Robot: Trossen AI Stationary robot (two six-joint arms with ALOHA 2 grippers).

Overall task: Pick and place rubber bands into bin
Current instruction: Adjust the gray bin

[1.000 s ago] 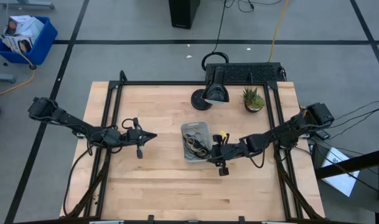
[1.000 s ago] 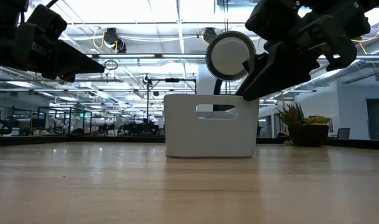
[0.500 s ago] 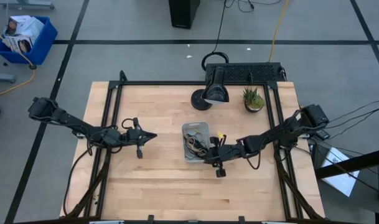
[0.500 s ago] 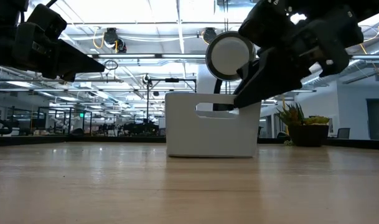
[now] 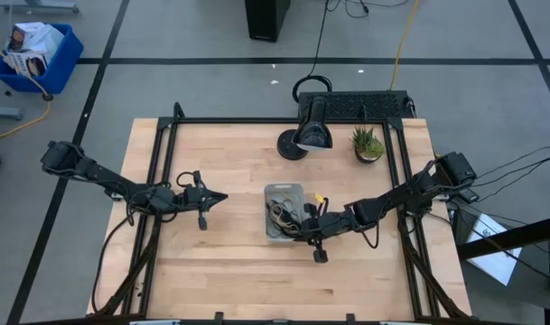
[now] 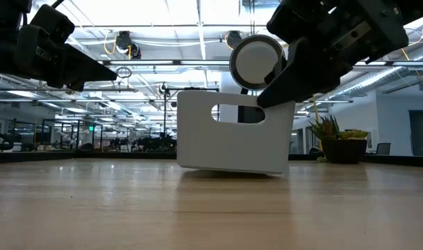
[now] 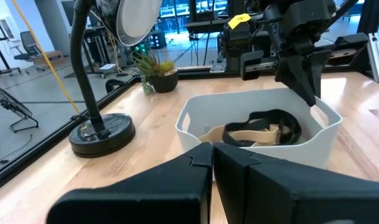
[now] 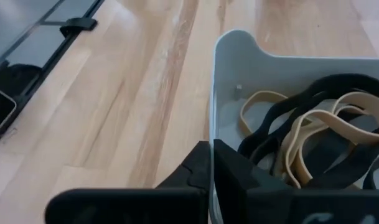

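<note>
The bin (image 5: 268, 209) is a small white tray at the table's middle. It holds several dark and tan rubber bands (image 8: 313, 134) in a loose tangle (image 7: 264, 127). My right gripper (image 5: 299, 227) reaches in from the table's right and is shut on the bin's near right corner. The bin (image 6: 232, 135) sits tilted, its left side raised. My left gripper (image 5: 223, 196) hovers shut, level, to the left of the bin and touches nothing. My right gripper pinches the bin's rim (image 8: 213, 134) near its right near corner (image 7: 318, 107). The thin wall runs in between the two shut fingers, one inside and one outside. The fingers slant down from the table's right. The bin is tipped, right bottom edge (image 6: 284, 172) on the table, left side raised.
A black desk lamp (image 5: 311, 131) and a small potted plant (image 5: 368, 143) stand behind the bin at the far edge. Black frame rails (image 5: 162, 181) run along the table's left and right sides. Bare wood lies toward the near edge.
My right gripper has moved a little toward the table's near edge, turned slightly, and shut on the bin's rim. The bin, flat on the table before, is now tipped with its left side raised.
</note>
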